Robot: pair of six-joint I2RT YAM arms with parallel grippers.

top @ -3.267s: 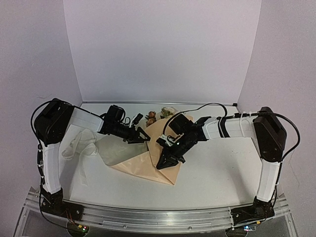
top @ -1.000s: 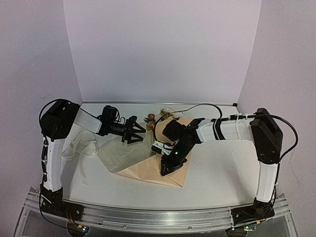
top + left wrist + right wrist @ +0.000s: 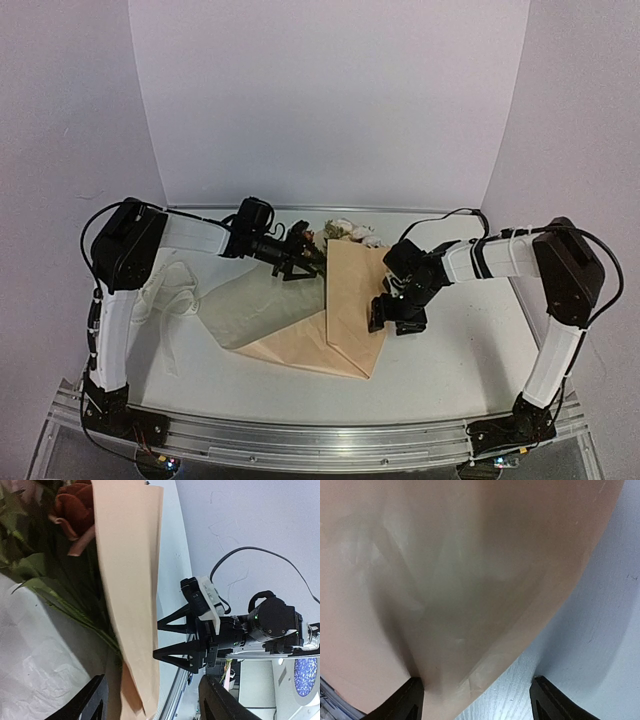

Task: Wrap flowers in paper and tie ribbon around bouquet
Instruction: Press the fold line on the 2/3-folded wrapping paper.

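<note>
Tan paper (image 3: 352, 300) lies folded over the flowers (image 3: 340, 231) mid-way across the desk (image 3: 460, 360), long axis running near edge to far edge, heads pointing far, with left gripper (image 3: 312, 262) and right gripper (image 3: 385, 315) both spread wide beside it, gripping nothing.

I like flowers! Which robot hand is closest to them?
The left gripper, close beside the flowers; the right gripper sits lower down, by the paper.
</note>
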